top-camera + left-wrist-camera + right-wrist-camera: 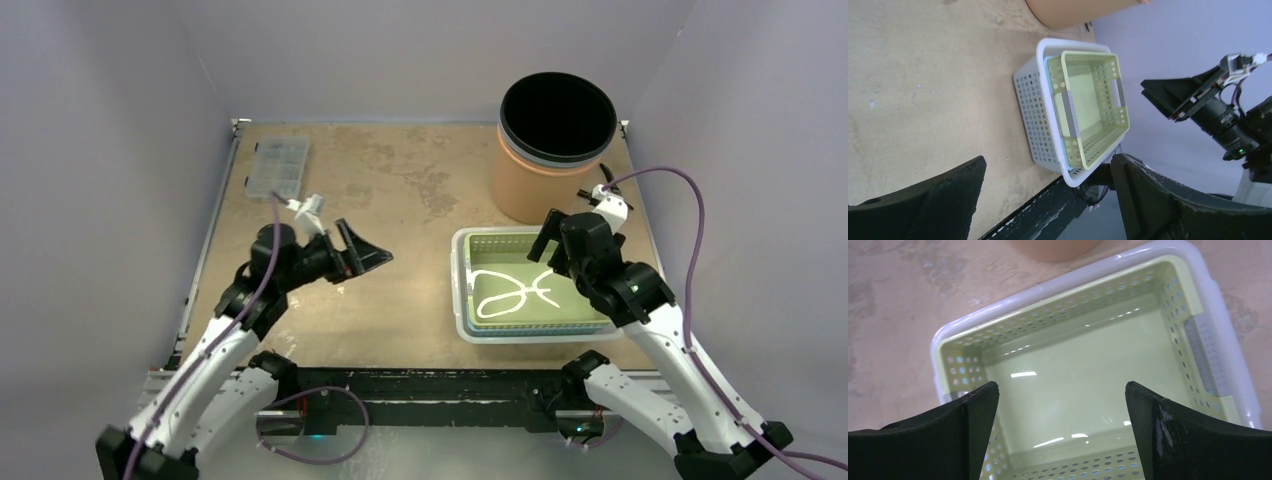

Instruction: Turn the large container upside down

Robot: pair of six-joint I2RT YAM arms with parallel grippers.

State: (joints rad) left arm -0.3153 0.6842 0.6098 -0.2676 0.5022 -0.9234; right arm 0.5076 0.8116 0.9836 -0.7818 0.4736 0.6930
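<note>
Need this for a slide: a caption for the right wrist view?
Open right claw poised above a green basket nested inside a white basket.

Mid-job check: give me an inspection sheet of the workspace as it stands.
Surface: tan table, stained.
Job's things: tub upright, mouth up, far right; nested baskets in front of it, open side up.
Clutter: clear organizer box, far left corner.
Grippers: left gripper open, empty, above the table; right gripper open, empty, over the baskets.
Cables: purple cable along each arm; a loop by the bases.
Surroundings: plain walls on three sides.
</note>
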